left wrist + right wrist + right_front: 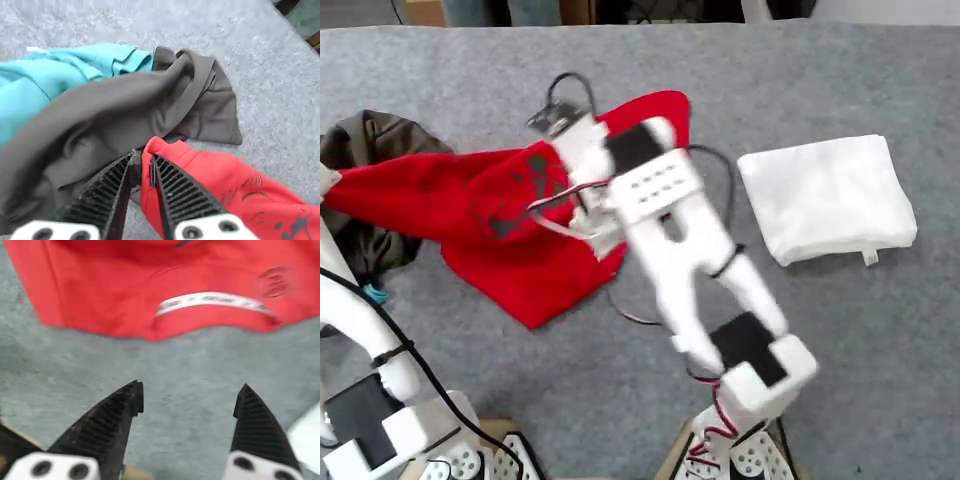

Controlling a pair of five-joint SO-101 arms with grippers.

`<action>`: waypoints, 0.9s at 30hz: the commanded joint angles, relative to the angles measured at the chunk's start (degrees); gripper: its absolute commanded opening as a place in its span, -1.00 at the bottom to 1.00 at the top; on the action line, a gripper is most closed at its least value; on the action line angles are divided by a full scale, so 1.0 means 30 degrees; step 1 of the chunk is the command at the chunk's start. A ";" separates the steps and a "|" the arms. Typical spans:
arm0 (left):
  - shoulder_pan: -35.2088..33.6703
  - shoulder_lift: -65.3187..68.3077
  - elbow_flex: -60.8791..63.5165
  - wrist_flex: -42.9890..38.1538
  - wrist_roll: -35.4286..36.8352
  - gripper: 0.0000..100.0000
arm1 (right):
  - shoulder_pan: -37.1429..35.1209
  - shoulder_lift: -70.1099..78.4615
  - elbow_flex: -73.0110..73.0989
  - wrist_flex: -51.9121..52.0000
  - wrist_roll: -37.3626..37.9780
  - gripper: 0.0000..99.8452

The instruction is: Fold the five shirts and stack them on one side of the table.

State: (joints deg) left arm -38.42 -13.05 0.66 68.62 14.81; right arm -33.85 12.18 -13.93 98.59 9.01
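Red shirt (510,240) lies rumpled left of centre on the table (840,340)
Left gripper (143,156) is clamped on its left corner, by the dark shirt (125,110); right gripper (191,387) hangs jaws apart over its collar. Best to pinch there and pull rightward, stretching it flat before folding

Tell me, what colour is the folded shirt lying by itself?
White. The folded white cloth shirt shows best in the high view.

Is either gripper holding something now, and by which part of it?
The left gripper is shut on the red shirt, pinching the fabric at its edge. The right gripper is open and holds nothing.
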 commanded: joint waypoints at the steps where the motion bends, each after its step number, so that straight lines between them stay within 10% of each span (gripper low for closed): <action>1: -0.0454 -0.0733 0.0044 -0.0234 0.0205 -0.94 | -0.1641 0.2564 -0.0747 -0.0615 -0.2110 -0.40; 6: -0.1040 -0.1553 0.0103 -0.0234 0.0205 -0.94 | -0.2374 0.7253 -0.0923 -0.3136 -0.3136 -0.44; 11: -0.1158 -0.1729 0.0103 -0.0322 0.0059 -0.94 | -0.1348 0.9040 -0.0923 -0.3780 -0.3136 -0.97; 27: -0.0659 -0.1817 0.3678 -0.3018 0.0059 -0.94 | 0.6945 0.8366 -0.7136 -0.5919 0.2579 -0.97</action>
State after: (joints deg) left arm -41.41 -15.96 11.38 61.23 14.81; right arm -17.58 38.55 -29.76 85.49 11.47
